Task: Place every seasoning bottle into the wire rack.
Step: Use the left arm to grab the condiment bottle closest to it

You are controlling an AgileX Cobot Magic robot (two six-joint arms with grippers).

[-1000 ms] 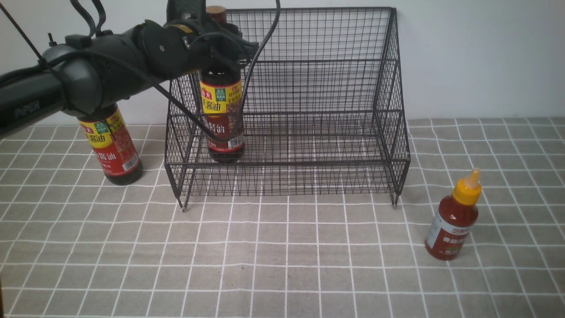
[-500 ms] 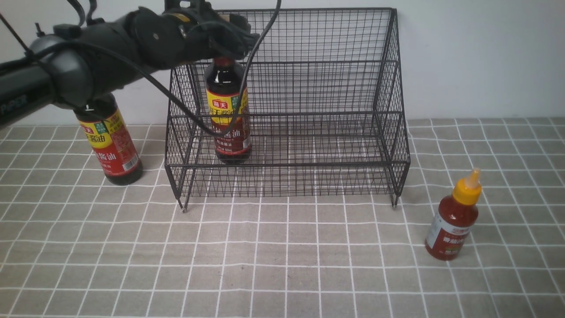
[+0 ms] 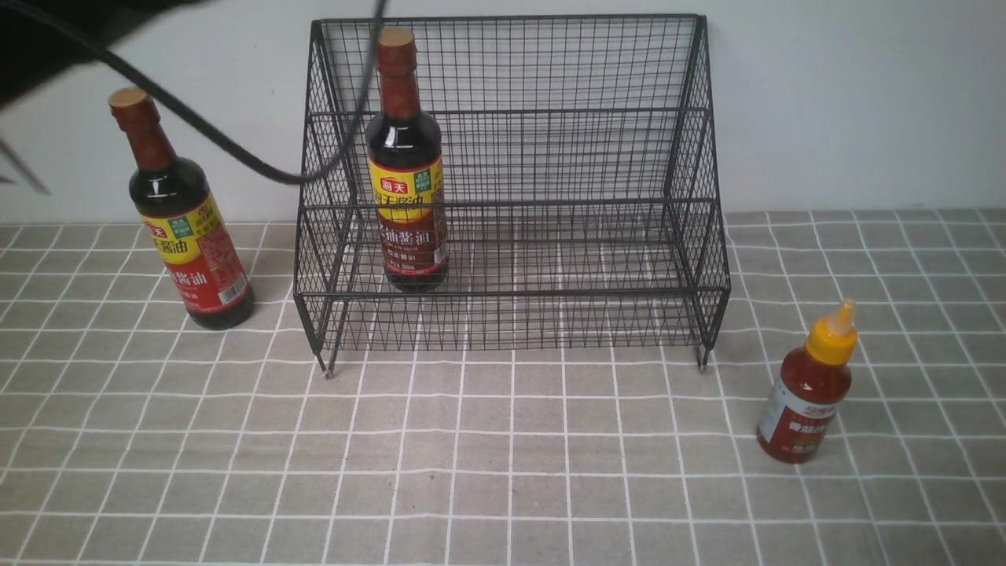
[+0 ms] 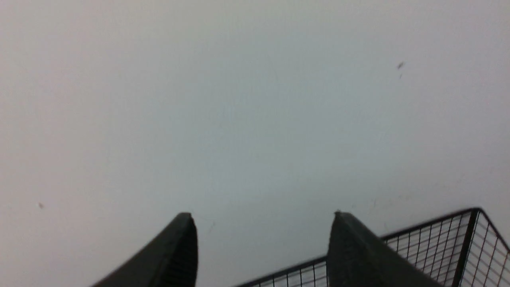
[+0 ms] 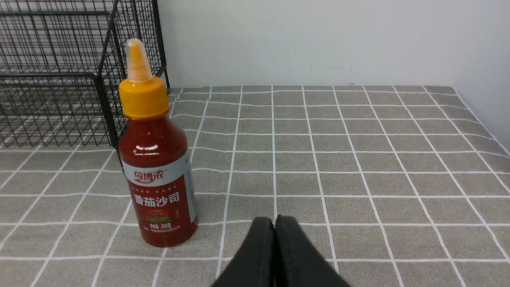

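Front view: the soy-sauce bottle in the rack stands upright inside the wire rack, left of centre in the upper part of the frame. A second ago my left arm reached to its neck; now that neck and cap show uncovered, and the arm is a dark blur across the upper left. I take that as one bottle placed and released.

Outside the rack, the other soy-sauce bottle stands on the worktop at the left of the frame, apart from the mesh. The red sauce bottle stands at the lower right, well apart from the rack. Neither has moved, so I judge two placements remain.

My left gripper has its jaws spread with nothing between them, facing the wall and the rack's edge. My right gripper has its jaws pressed together, holding nothing; they would need to part before taking the red sauce bottle, which that wrist camera sees nearby.
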